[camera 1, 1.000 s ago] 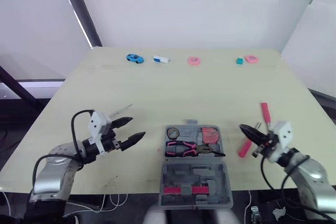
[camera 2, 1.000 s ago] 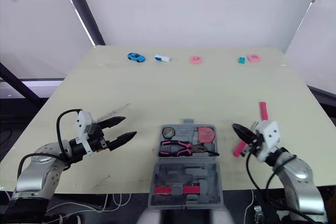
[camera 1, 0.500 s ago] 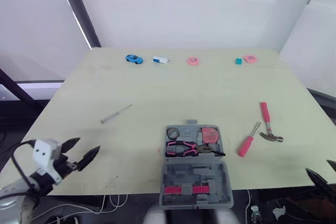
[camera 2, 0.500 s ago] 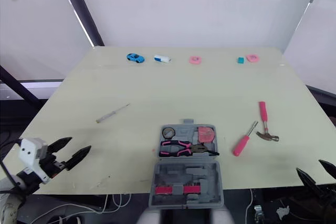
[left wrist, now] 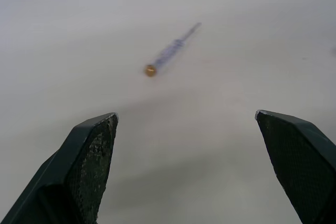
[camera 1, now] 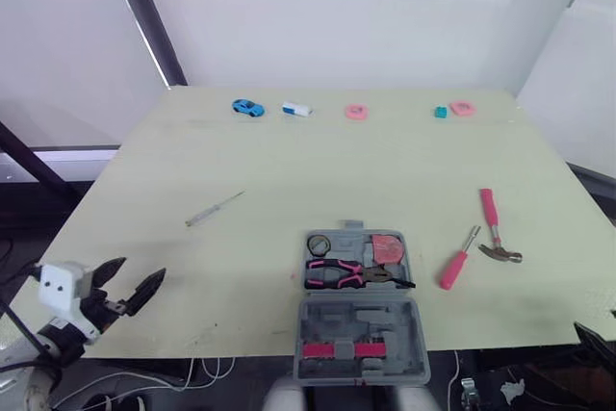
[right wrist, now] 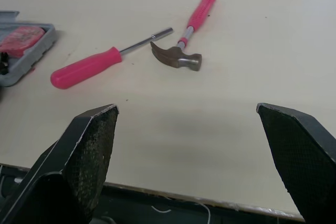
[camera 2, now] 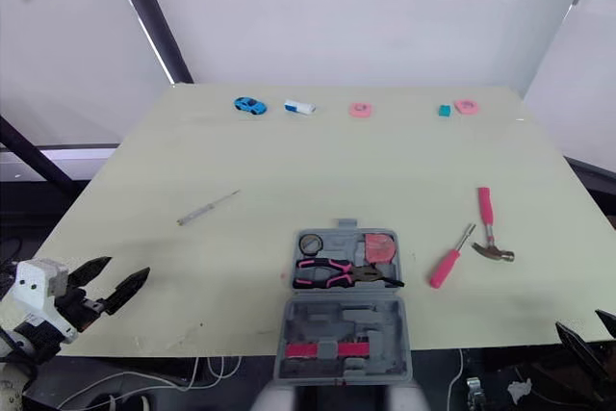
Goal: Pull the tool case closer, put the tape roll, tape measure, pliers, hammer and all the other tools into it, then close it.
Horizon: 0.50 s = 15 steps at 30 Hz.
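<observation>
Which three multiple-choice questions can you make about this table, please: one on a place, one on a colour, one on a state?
1. Where does the hammer lie relative to the tool case?
A. inside it
B. on the table to its right, beside the pink-handled screwdriver
C. on its left

2. What colour are the grips of the pliers?
A. yellow
B. green
C. pink and black

3. In what state is the tool case?
A. open, with its lid laid flat
B. shut and latched
C. standing on its edge

Answers: 1 B, the hammer lies on bare tabletop right of the case, next to the screwdriver; 2 C, the grips show pink with black; 3 A, both halves lie open and the pliers are visible inside.
</observation>
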Each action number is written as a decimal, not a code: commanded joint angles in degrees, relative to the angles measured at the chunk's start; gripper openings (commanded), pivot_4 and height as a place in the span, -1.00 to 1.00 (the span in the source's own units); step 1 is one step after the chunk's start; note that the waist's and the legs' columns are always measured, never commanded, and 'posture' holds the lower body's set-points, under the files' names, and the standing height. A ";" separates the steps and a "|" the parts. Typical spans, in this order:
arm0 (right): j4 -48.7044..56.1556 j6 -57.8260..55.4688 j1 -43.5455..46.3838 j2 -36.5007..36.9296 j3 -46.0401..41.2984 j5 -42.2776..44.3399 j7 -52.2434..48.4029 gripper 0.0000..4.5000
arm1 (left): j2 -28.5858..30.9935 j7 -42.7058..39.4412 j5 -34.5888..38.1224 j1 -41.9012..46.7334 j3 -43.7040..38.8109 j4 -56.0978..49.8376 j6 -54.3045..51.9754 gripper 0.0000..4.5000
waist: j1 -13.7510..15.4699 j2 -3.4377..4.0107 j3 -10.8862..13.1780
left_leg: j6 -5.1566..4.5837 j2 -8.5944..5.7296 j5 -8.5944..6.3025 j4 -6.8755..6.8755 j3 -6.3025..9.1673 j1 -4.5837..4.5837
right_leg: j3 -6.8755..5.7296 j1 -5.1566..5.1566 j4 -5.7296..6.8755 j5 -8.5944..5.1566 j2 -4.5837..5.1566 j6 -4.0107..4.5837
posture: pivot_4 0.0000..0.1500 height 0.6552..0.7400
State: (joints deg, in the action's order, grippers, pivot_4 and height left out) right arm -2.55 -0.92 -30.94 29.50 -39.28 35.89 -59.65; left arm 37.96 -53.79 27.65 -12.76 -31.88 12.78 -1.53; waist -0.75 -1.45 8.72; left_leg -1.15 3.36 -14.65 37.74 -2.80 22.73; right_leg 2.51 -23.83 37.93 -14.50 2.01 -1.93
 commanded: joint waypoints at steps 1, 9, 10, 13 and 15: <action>3.21 -0.36 -0.76 1.73 0.82 0.52 -2.43 0.97 | 1.34 -3.69 0.23 -0.55 1.86 -2.25 0.12 1.00 | 0.05 0.00 0.00 | 0.00 0.00 0.00 -0.01 0.01 0.00 | -0.01 0.00 0.00 0.02 -0.01 0.03 | 1.00 1.00; 8.81 0.13 1.92 4.18 10.20 -6.75 -0.98 0.97 | 3.96 -11.58 -6.63 2.37 11.34 0.13 8.32 1.00 | 0.14 0.00 0.00 | -0.01 -0.07 0.01 -0.02 0.01 -0.01 | -0.02 0.00 0.01 0.01 -0.13 0.02 | 1.00 1.00; 9.15 0.67 2.65 4.25 11.90 -8.12 -0.84 0.97 | 3.52 -11.82 -6.86 3.19 12.41 -0.01 8.62 1.00 | 0.14 0.00 0.00 | -0.01 -0.08 0.01 -0.02 0.01 0.00 | -0.02 0.00 0.01 0.02 -0.15 0.02 | 1.00 1.00; 9.48 1.88 4.98 4.73 16.05 -11.31 -0.65 0.97 | 2.49 -12.63 -7.69 4.93 15.46 -0.66 9.59 1.00 | 0.15 0.00 0.00 | -0.01 -0.11 0.01 -0.02 0.00 0.03 | -0.03 0.01 -0.01 0.07 -0.17 0.11 | 1.00 1.00; 10.30 1.83 7.29 5.23 20.18 -13.33 -1.21 0.97 | 1.87 -13.95 -8.45 6.16 18.38 -0.83 10.08 1.00 | 0.15 0.01 0.00 | -0.01 -0.12 0.01 -0.02 -0.01 0.04 | -0.03 0.01 -0.01 0.08 -0.19 0.12 | 1.00 1.00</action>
State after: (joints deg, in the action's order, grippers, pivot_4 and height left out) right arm 5.58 -0.41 -25.93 33.55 -23.06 25.20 -60.54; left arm 40.43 -65.98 19.98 -7.77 -16.66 13.02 6.88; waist -0.60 -1.45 8.72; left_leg -1.17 3.22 -14.64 37.72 -2.82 22.77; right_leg 2.49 -23.83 37.92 -14.41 1.81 -1.81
